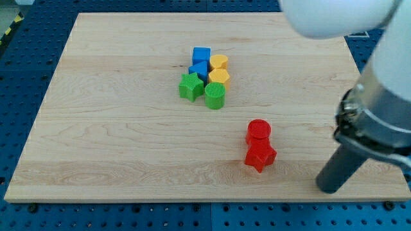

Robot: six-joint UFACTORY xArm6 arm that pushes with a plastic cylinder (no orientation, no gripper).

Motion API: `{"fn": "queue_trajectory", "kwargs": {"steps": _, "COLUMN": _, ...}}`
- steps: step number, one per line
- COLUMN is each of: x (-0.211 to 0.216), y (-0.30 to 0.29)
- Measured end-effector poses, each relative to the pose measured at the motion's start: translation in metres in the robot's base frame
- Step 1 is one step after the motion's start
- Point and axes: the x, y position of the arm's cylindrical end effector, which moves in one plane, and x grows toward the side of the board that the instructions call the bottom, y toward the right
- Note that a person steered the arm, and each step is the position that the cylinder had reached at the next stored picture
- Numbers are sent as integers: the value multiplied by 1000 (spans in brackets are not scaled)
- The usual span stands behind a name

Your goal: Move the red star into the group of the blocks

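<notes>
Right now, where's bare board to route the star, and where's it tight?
Bare: the whole view's left of the board, and the strip between the cluster and the red star. Tight: green star, green cylinder, two blue and two yellow blocks packed together. Red cylinder touches the star. My tip sits at its right.

The arm (379, 96) is cut off by the view's top and right edges, so only its pale blurred housing and dark lower part show. My tip (331, 187) is soft and out of focus, and whether it touches the tabletop (115, 128) cannot be told. In the cluster, the second blue block (198, 68) is partly hidden behind the green star (190, 86), so its shape stays unclear. The two yellow blocks (219, 69) overlap, and the nearer one is six-sided. The tabletop's far right corner lies behind the arm.
</notes>
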Motion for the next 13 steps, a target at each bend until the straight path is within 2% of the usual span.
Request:
{"fn": "queue_trajectory", "kwargs": {"steps": 1, "x": -13, "y": -19}}
{"fn": "queue_trajectory", "kwargs": {"steps": 3, "x": -30, "y": -115}}
{"fn": "queue_trajectory", "kwargs": {"steps": 5, "x": -78, "y": -167}}
{"fn": "queue_trajectory", "kwargs": {"steps": 7, "x": -88, "y": -153}}
{"fn": "queue_trajectory", "kwargs": {"steps": 13, "x": -149, "y": -173}}
